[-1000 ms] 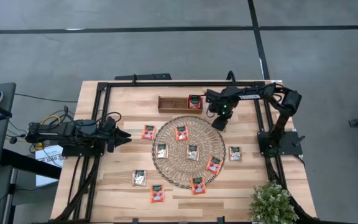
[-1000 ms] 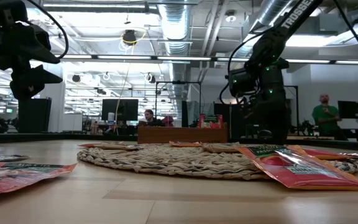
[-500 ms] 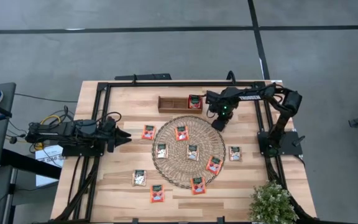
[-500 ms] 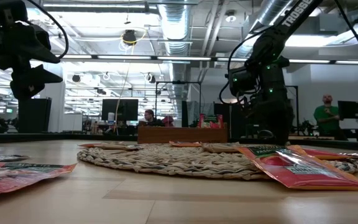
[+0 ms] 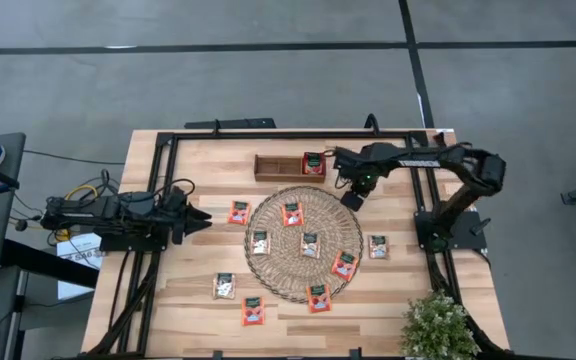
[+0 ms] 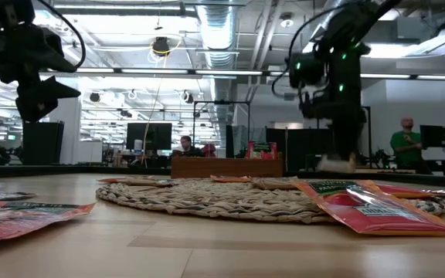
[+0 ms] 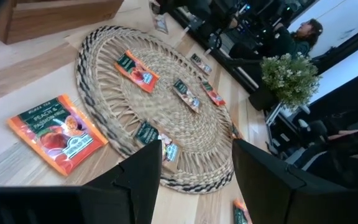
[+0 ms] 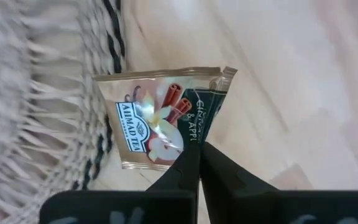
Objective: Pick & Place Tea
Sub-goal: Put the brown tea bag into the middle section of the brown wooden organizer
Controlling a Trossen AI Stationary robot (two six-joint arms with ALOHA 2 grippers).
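Small square tea packets, red-orange and beige, lie on the round woven mat (image 5: pixel 303 243), on the table around it, and one (image 5: pixel 314 163) stands in the wooden tray (image 5: pixel 286 166). My right gripper (image 5: pixel 353 197) hangs over the mat's far right edge, shut on a beige-white packet (image 8: pixel 160 118), which also shows as a pale patch under the fingers in the low view (image 6: pixel 334 162). In the high view the gripper hides that packet. My left gripper (image 7: pixel 194 180) waits open near the table's left edge (image 5: pixel 200 218), facing the mat. My right gripper pinches the beige-white packet between its two fingertips at one corner (image 8: pixel 191 140), beside the dark green label. The fingers come from above, pointing down. The packet is lifted a little clear of the table, partly over the mat's rim.
Other packets lie on the table left of the mat (image 5: pixel 239 212), right of it (image 5: pixel 378 246) and near the front (image 5: pixel 225 286), (image 5: pixel 254 311). A potted plant (image 5: pixel 438 325) stands at the near right corner. Black frame rails run along the table's sides.
My right gripper has gone up from the table by the mat's far right edge, taking the beige packet with it, and the arm has stretched out, its elbow swinging toward the table's right.
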